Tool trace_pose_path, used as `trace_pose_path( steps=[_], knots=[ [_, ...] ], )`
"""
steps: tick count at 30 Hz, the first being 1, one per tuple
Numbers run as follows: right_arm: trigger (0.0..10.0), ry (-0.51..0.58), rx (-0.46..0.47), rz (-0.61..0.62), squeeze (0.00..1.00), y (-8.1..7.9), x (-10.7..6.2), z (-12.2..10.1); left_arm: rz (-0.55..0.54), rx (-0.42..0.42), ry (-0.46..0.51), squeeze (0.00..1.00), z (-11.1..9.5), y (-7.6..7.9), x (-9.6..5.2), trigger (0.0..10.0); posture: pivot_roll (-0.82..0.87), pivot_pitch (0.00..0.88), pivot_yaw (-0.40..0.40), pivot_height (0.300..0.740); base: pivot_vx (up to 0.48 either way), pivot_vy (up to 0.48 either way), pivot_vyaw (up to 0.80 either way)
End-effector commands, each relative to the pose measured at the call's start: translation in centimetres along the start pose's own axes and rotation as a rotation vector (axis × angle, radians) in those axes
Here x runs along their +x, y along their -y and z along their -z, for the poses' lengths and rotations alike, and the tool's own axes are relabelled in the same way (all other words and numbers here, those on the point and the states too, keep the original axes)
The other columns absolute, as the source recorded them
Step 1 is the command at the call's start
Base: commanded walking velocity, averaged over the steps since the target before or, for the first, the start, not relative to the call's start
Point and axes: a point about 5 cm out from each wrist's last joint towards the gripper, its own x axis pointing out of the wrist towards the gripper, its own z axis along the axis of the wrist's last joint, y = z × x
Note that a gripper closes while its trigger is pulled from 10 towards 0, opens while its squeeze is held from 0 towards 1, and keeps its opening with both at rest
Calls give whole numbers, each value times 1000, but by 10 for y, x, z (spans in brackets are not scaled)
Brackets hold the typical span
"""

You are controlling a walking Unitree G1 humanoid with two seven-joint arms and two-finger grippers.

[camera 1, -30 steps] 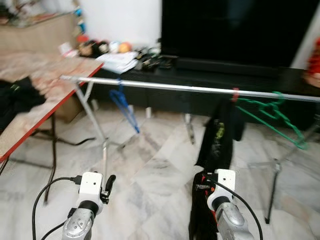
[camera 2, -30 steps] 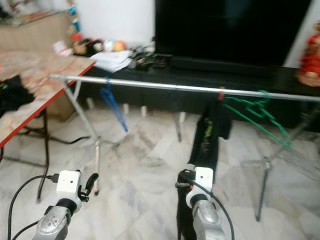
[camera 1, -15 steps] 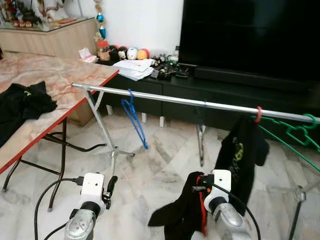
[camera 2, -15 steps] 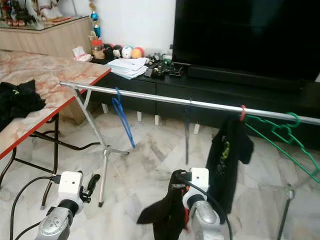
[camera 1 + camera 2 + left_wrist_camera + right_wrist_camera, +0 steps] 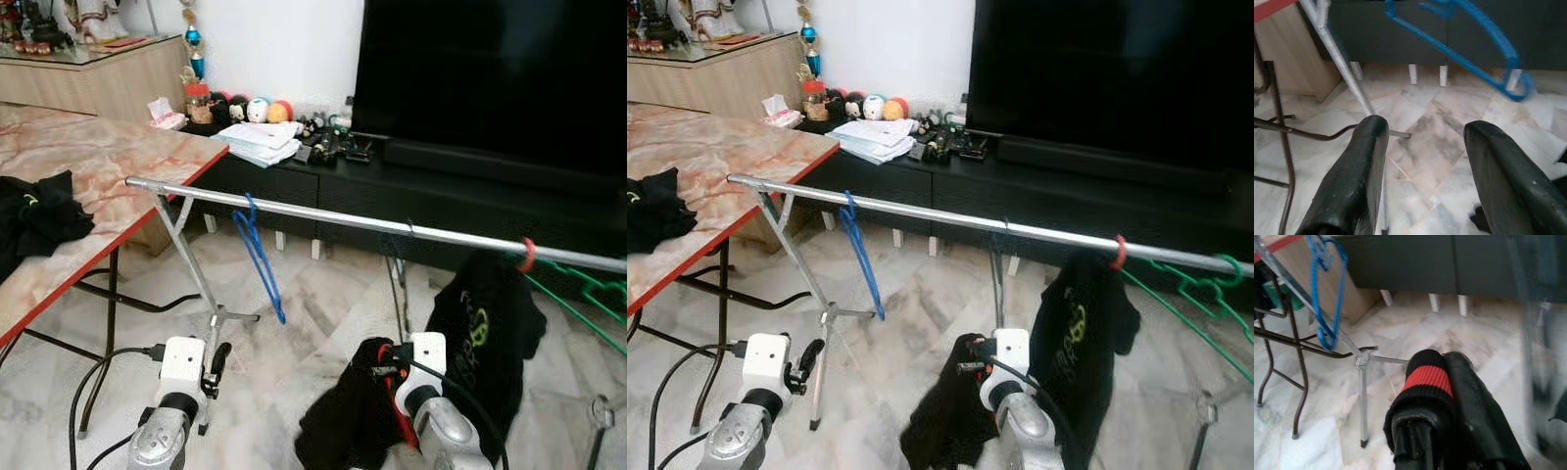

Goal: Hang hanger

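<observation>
Rail [image 5: 323, 217]: 1 silver horizontal bar crosses the room in front of a black TV cabinet [image 5: 460, 201], carried at its left end by angled silver legs [image 5: 201, 284] that stand on the marble floor [image 5: 323, 304].

Items on the rail, from the robot's left to right:
1. Blue hanger [image 5: 259, 257], empty, hooked near the left end and hanging tilted.
2. Red hanger hook [image 5: 528, 254] with a black T-shirt [image 5: 485, 333] draped below it.
3. Green hanger [image 5: 1195, 294], empty, at the far right end of the rail, just beside the T-shirt.

Right gripper [image 5: 1447, 396]: held low, below the rail and in front of the hung T-shirt. Its 2 black fingers are closed together around a black garment [image 5: 348, 416] with a red stripe on its ribbed edge. The garment hangs from the gripper toward the floor. This garment is not on the rail; it sits well below it. Whether a hanger lies under the cloth cannot be told.

Left gripper [image 5: 1425, 161]: held low and forward on the robot's left, near the rail's legs. Its 2 fingers [image 5: 1356, 171] stand apart with nothing between them. In the left wrist view the blue hanger shows beyond the fingertips, well apart from them.

Surroundings: a marble-patterned table with a red edge [image 5: 98, 166] stands at the robot's left, with dark clothing [image 5: 34, 215] lying on it. Papers [image 5: 260, 142] and small round toys [image 5: 260, 108] sit on the cabinet below a large dark screen [image 5: 490, 78].
</observation>
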Motion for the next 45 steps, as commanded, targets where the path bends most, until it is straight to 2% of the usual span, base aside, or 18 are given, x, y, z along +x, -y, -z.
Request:
trace_pose_path(
  steps=[1,12,24,38,45],
  knots=[
    [10000,28,-6,-36,0,-7,5,-9,-32,-9,5,0,-3,-8,1,10000,55,0,27,740,326,0,0],
    [10000,25,8,-46,0,-5,5,-11,-50,-11,13,0,-5,-7,1,10000,60,12,16,740,320,0,0],
    [10000,28,22,-47,0,-2,4,-11,-79,2,31,0,-7,-10,1,10000,59,12,12,740,0,0,0],
    [10000,21,15,-62,0,-4,5,-11,-77,2,36,0,-10,-9,2,10000,59,7,12,740,0,-433,0],
    [10000,11,14,-84,0,-5,5,-10,-94,-15,50,0,-14,-12,3,10000,59,9,12,740,0,0,0]
  ],
)
